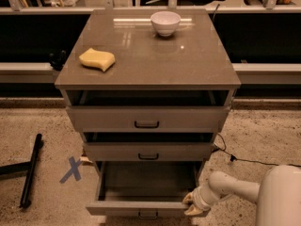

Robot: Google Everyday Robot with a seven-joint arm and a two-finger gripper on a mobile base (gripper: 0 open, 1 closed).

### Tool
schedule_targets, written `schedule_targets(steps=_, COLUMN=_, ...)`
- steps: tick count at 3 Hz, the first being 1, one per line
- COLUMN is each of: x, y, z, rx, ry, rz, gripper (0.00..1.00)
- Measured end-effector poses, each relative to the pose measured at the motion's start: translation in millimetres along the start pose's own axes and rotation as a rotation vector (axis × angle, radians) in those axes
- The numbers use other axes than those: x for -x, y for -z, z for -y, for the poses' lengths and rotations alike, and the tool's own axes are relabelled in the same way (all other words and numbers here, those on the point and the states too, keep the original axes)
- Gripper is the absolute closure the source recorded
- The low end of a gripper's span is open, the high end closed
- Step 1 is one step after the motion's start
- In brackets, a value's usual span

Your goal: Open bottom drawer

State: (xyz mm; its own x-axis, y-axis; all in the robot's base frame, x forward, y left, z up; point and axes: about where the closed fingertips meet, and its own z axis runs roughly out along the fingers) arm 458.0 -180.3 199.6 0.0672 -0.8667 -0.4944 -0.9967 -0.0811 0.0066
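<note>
We see the bottom drawer (141,185) standing well out from under the desk's (155,74) front edge, with its plain grey inside showing. Its black pull (148,215) sits at the centre of the drawer front, just above the frame bottom. The gripper (192,205) is at the right end of that drawer front, below the desk's front right corner, touching or just beside the panel. It is open, but we cannot tell whether it is gripping anything. The white arm (235,188) comes in from the lower right. The middle drawer (148,151) and top drawer (146,118) each stick out slightly, with a dark gap above each. On the desk, a white bowl (165,22) is near the back edge and a yellow sponge (97,59) near the left edge. On the floor, a blue X mark (71,169) and a black bar (30,169) lie off the left side, and a thin cable (237,159) off the right side.
</note>
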Motion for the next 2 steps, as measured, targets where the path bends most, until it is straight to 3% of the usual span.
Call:
schedule_targets(steps=1, x=0.7, y=-2.0, z=-1.5, rx=0.004, ry=0.0, rz=0.002, gripper=0.05)
schedule_targets(steps=2, x=1.1, y=-3.0, z=-2.3, rx=0.005, ry=0.0, rz=0.003, gripper=0.0)
